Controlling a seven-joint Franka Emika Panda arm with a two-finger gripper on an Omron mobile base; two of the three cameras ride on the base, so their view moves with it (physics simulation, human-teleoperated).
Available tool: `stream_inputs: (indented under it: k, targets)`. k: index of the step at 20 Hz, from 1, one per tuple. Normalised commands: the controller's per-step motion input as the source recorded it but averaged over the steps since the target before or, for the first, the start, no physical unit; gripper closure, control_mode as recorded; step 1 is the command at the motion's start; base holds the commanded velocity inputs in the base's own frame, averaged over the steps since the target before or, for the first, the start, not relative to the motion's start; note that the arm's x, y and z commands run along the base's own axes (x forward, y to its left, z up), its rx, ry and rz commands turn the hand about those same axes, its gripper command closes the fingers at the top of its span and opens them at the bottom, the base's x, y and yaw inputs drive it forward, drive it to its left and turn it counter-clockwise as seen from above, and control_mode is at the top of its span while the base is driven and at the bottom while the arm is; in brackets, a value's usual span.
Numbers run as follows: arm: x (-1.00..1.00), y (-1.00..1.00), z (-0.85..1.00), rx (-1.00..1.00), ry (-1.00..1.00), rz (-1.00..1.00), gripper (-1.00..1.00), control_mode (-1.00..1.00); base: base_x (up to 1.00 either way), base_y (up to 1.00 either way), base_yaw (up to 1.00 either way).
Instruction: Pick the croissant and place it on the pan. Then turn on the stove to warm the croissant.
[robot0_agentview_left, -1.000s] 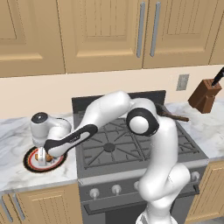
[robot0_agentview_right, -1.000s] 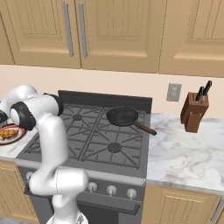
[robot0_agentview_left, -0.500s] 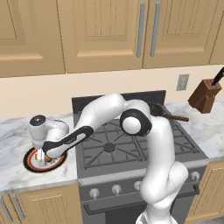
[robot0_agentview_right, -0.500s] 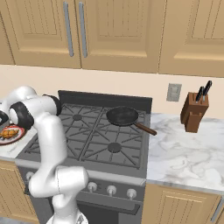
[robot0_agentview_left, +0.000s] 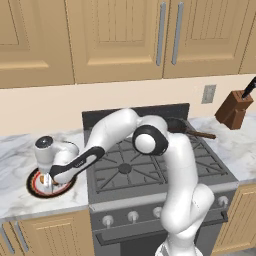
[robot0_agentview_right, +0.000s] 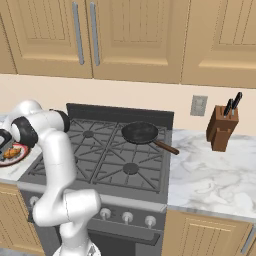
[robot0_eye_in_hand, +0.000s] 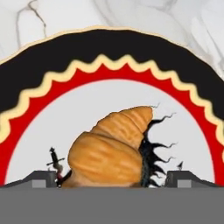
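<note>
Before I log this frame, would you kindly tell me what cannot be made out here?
- Pincer contact: in the hand view the finger tips flank the croissant, but the bottom edge cuts off whether they touch it.
- Croissant in the left base view: hidden behind the robot's hand over the plate.
- Stove knob settings: too small in the right base view.
- Pan: partly hidden by the arm in the left base view.

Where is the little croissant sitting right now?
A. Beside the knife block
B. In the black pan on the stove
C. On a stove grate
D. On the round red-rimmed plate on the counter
D: the croissant lies on the plate, between the gripper fingertips.
</note>
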Motion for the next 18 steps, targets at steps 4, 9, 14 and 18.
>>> stream_inputs:
  k: [4,9,14,18]
  targets:
    - [0.01,0.0,-0.18,0.0,0.0,0.0,1.0,-1.0,0.0,0.0,0.0]
    - [0.0,-0.01,0.02,0.0,0.0,0.0,1.0,-1.0,0.0,0.0,0.0]
    - [-0.03,-0.09,0.32,0.0,-0.01,0.0,1.0,-1.0,0.0,0.0,0.0]
    - [-0.09,-0.08,0.57,0.0,-0.05,0.0,1.0,-1.0,0.0,0.0,0.0]
